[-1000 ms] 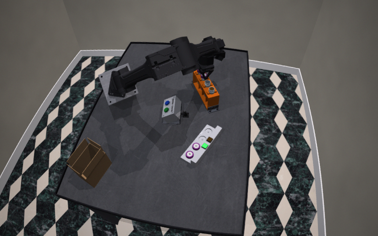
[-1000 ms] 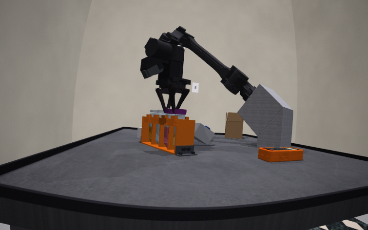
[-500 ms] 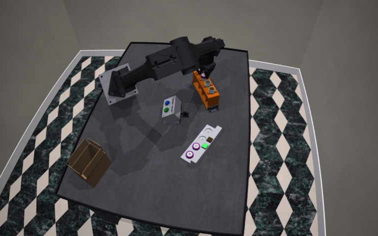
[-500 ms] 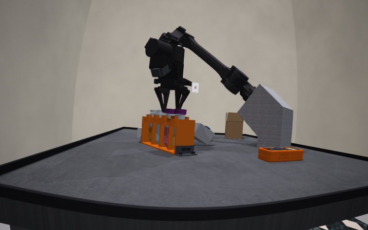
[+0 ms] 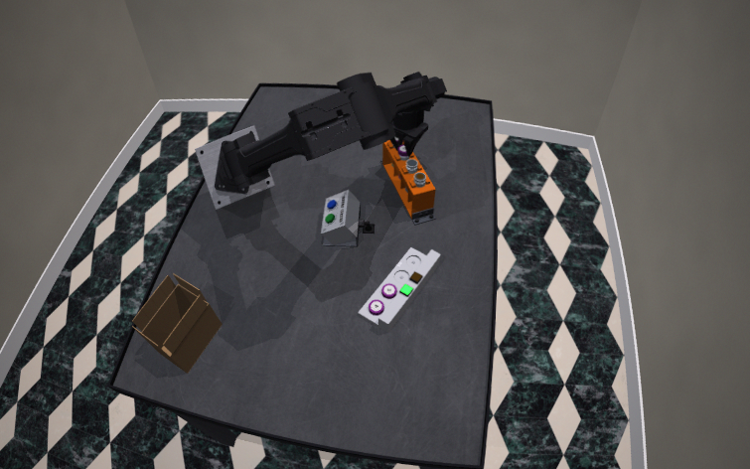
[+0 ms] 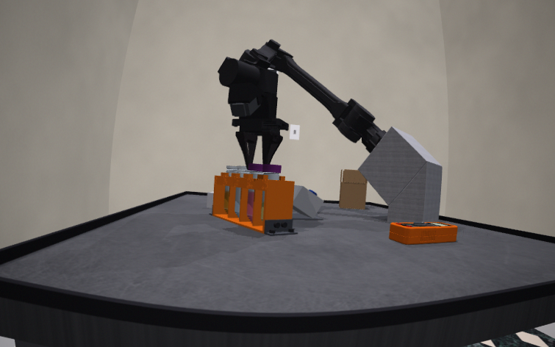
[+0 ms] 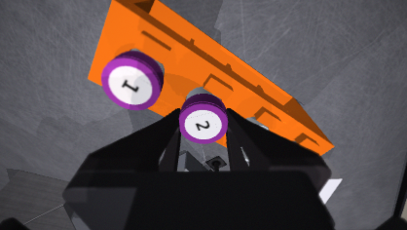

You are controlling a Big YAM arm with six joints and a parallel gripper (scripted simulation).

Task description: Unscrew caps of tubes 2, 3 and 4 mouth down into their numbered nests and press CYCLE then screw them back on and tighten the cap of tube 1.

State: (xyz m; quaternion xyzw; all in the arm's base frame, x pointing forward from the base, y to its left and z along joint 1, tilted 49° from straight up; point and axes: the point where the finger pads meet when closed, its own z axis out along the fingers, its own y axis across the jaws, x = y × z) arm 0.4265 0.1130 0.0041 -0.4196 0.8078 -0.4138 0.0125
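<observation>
The orange decapping station (image 5: pixel 422 203) (image 6: pixel 278 202) (image 7: pixel 108 46) holds the tubes. My gripper (image 6: pixel 257 165) (image 7: pixel 203 115) is shut on cap 2 (image 5: pixel 402 150) (image 7: pixel 203 125), which sits on tube 2. Cap 1 (image 6: pixel 273 168) (image 7: pixel 133 85) is on tube 1. Tube 3 (image 5: pixel 411 165) and tube 4 (image 5: pixel 420 179) are open. On the white cap tray (image 5: pixel 432 255), cap 3 (image 5: pixel 388 290) and cap 4 (image 5: pixel 375 306) lie in their nests; nests 1 and 2 are empty. The green lamp (image 5: pixel 405 289) is lit, the amber lamp (image 5: pixel 416 277) dark. The blue key (image 5: pixel 331 204) and green key (image 5: pixel 330 218) are in one housing.
The key housing (image 5: pixel 346 232) stands between the arm's base and the station, with a small black item (image 5: pixel 368 227) beside it. An open cardboard box (image 5: pixel 194 341) (image 6: pixel 352 195) stands near the table edge. An orange device (image 6: pixel 423 234) lies near the arm's base.
</observation>
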